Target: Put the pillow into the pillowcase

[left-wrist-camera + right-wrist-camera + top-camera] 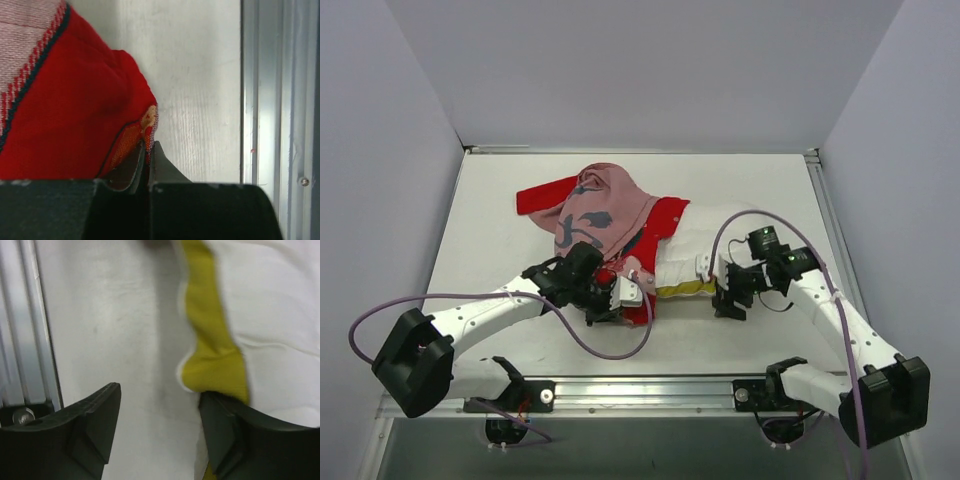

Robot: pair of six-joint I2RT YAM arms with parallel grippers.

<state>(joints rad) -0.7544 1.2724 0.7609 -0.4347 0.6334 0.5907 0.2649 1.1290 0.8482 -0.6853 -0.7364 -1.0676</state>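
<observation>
The red pillowcase lies bunched at the table's middle, its dull pink reverse with dark-blue marks turned up. The cream pillow lies to its right, its left end partly inside the case's opening, its yellow band along the near edge. My left gripper is shut on the pillowcase's near corner; in the left wrist view the red cloth is pinched between the fingers. My right gripper is open at the pillow's near right corner. In the right wrist view its right finger touches the yellow band.
A metal rail runs along the table's near edge, by both arm bases. Purple cables loop from both arms over the table. Grey walls close the back and sides. The table shows white around the cloth.
</observation>
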